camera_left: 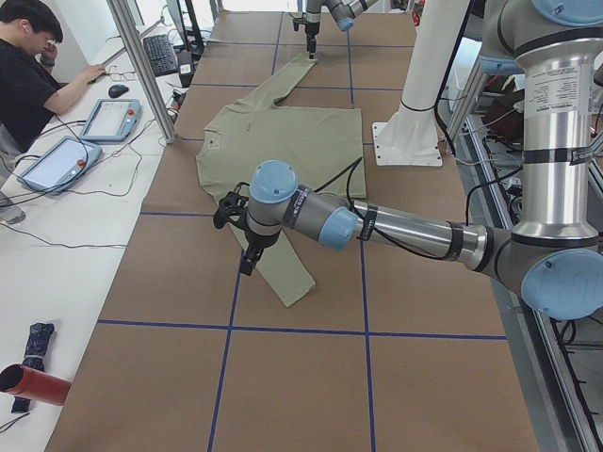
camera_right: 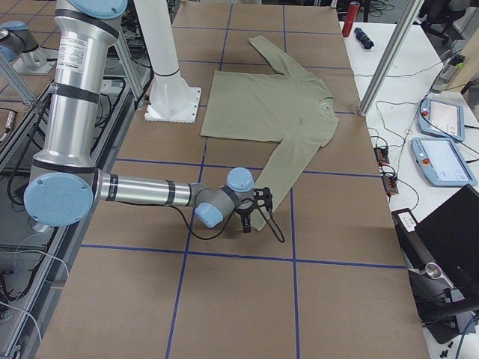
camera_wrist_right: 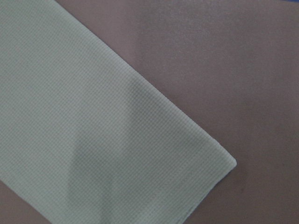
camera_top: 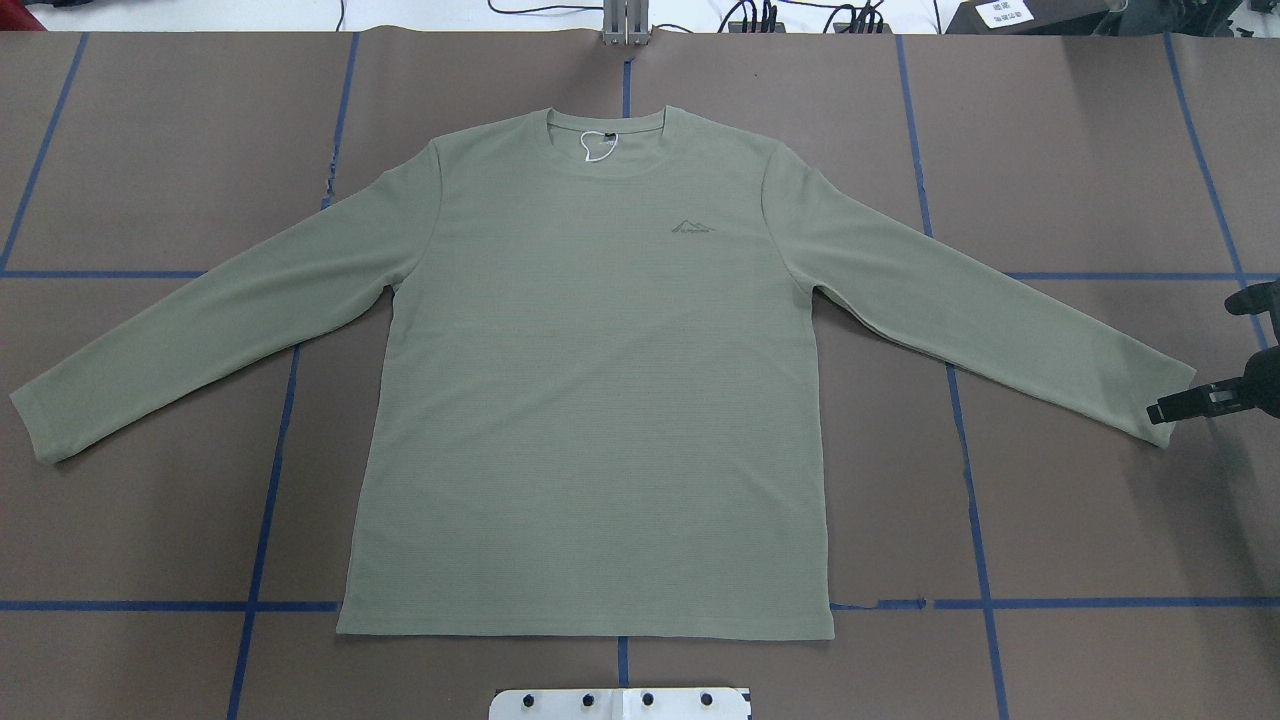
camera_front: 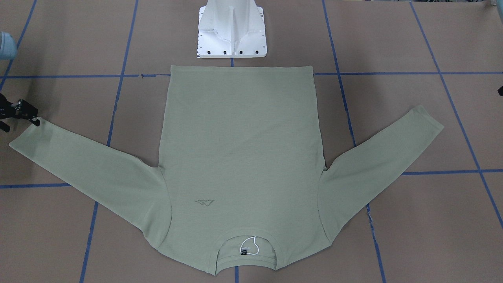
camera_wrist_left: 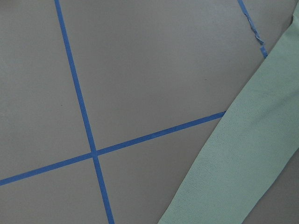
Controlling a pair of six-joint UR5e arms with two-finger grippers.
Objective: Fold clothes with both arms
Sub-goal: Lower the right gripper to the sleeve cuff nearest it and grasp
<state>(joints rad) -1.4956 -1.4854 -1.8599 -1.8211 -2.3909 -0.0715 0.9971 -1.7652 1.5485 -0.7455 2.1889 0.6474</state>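
Right arm [camera_right: 142, 191]: stretched low and almost level over the worktop [camera_top: 1080, 500], wrist bent down. Right gripper [camera_top: 1160, 410] set at the outer corner of the right sleeve's cuff [camera_wrist_right: 205, 177], one black tip right at the cloth's edge. Fingers released.

Left arm [camera_left: 405, 231]: likewise reaching out level, elbow straight. Left gripper [camera_left: 247, 262] pointing down high above the worktop, out beyond the left sleeve's cuff, clear of the cloth. Fingers there: released too.

Nearest the white pedestal [camera_front: 232, 31], the straight hem [camera_top: 585, 632] of the shirt [camera_top: 590, 400], close to the base plate. Spread flat and face up in mid-worktop, both sleeves angled out and down toward the robot's side. Wide bare brown surface beyond each cuff and past both shoulders, crossed by blue tape lines [camera_wrist_left: 79, 102].

Pale sage-green knit, fine grid texture, stitched band at the cuff. Farther out, a faint chest logo [camera_top: 692, 226], then the round ribbed collar [camera_top: 605, 165] with a small black label [camera_front: 244, 250] and white loop, near the worktop's far edge.
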